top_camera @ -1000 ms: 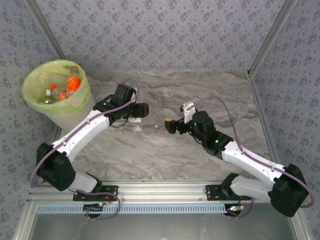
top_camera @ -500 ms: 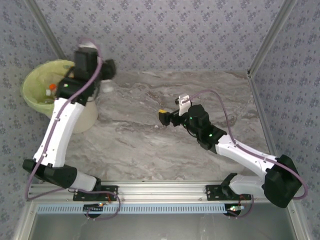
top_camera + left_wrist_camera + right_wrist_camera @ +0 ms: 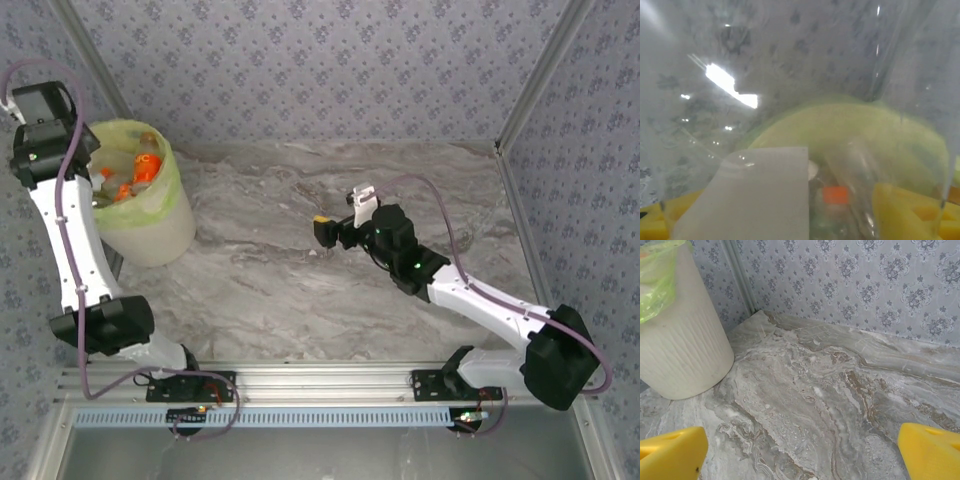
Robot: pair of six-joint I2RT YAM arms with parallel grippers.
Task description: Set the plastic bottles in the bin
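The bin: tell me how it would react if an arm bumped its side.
Probably slides or rocks rather than resists: the bin looks like thin ribbed plastic, holding small bottles. Tall for its base, so a high push might tip it. Its loose liner bag would likely crumple.

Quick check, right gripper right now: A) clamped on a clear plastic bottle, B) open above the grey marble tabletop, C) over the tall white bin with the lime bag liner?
B: the right gripper hangs with its yellow fingers spread wide over the grey marble tabletop, nothing between them; the tall white bin stands apart, off to the left.
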